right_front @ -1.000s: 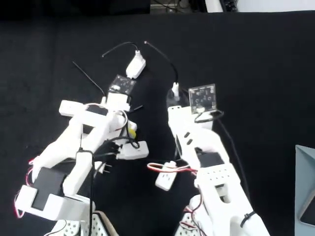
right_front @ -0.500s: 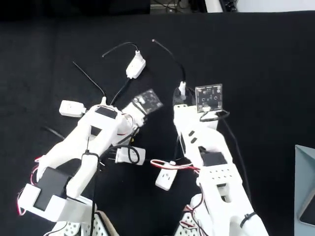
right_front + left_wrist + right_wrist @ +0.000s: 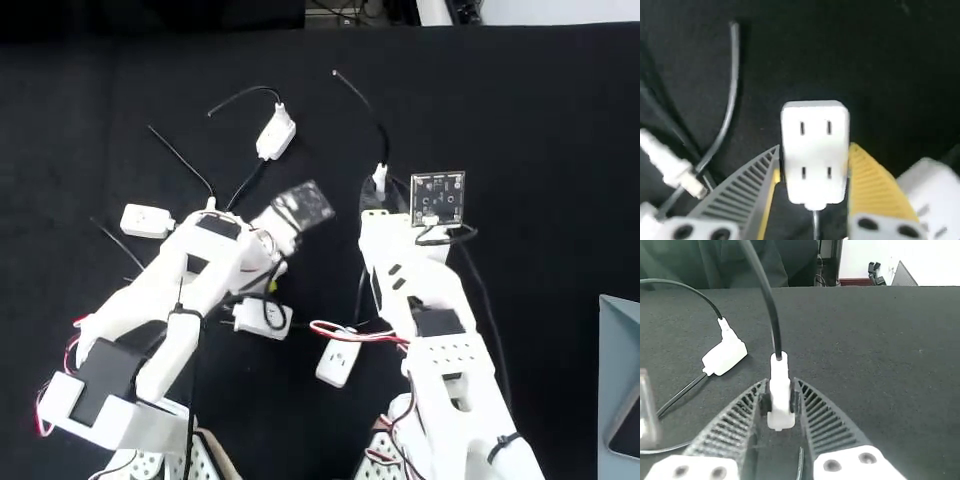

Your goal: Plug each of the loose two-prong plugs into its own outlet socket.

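A white outlet block (image 3: 815,150) with two pairs of slots sits between the grey and yellow fingers of my left gripper (image 3: 813,149), which is about half open. From above, this block (image 3: 262,318) lies under the left arm near the table's front. My right gripper (image 3: 780,385) is shut on a small white two-prong plug (image 3: 779,402), whose black cable runs away across the table. In the high view this plug (image 3: 380,180) stands at the tip of the right gripper (image 3: 378,195), near the table's middle.
Another white plug (image 3: 275,135) with black cables (image 3: 724,358) lies at the back left, also seen beside the right gripper. A white outlet (image 3: 143,220) sits at the left. A third outlet (image 3: 338,362) lies under red wires between the arms. A grey object (image 3: 620,380) is at the right edge.
The left wrist has swung to the right, and the outlet block has slid slightly left and toward the front. The right gripper has carried its plug farther back and right, dragging the cable along.
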Robot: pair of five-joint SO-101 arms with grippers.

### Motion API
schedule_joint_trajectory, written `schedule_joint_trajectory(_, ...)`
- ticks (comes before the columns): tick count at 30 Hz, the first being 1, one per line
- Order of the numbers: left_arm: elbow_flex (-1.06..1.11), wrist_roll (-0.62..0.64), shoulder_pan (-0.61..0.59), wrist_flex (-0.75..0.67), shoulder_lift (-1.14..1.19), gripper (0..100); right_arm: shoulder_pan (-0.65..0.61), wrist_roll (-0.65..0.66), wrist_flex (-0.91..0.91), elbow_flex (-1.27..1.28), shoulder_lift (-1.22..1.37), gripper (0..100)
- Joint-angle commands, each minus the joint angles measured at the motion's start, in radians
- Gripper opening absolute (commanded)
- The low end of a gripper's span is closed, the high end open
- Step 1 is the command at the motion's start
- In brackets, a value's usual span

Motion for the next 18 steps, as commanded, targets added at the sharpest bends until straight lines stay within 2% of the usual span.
schedule_joint_trajectory(1,-0.056,0.072,-0.053,0.034,-0.091,25,0.008,-0.009,-0.017,-0.030,-0.018,1.3)
schedule_joint_trajectory(5,-0.054,0.080,-0.111,0.109,-0.236,25,0.003,-0.009,-0.015,-0.027,-0.018,1.3)
schedule_joint_trajectory(10,-0.012,0.193,-0.225,0.155,-0.448,26,-0.060,-0.009,0.052,-0.033,-0.016,1.3)
schedule_joint_trajectory(16,0.191,0.207,-0.308,0.146,-0.655,25,-0.180,0.002,0.152,-0.068,-0.016,1.3)
schedule_joint_trajectory(18,0.265,0.265,-0.329,0.146,-0.721,25,-0.226,0.029,0.149,-0.068,-0.016,1.3)
